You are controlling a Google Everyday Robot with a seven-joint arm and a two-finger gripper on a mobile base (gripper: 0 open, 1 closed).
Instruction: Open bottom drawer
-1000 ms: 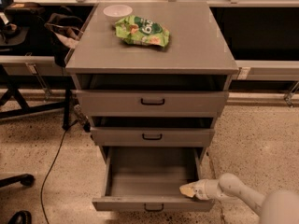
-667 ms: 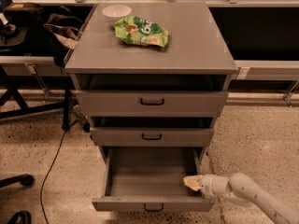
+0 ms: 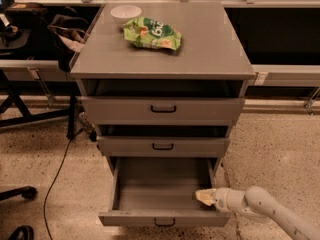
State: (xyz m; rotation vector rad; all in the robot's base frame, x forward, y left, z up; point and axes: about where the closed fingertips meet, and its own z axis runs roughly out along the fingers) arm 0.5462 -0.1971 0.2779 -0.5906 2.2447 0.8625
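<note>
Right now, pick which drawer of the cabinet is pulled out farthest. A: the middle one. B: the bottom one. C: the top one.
B: the bottom drawer juts well past the middle drawer and top drawer, its floor in view, and the claw sits at its right front corner.

Single camera view, set high in front of the cabinet [image 3: 205, 49], facing it and tilted downward at moderate range. The cabinet top fills the upper centre, with the bottom drawer [image 3: 160, 191] near the lower edge. The gripper [image 3: 204, 196] appears at lower right, inside the drawer's right front corner.
</note>
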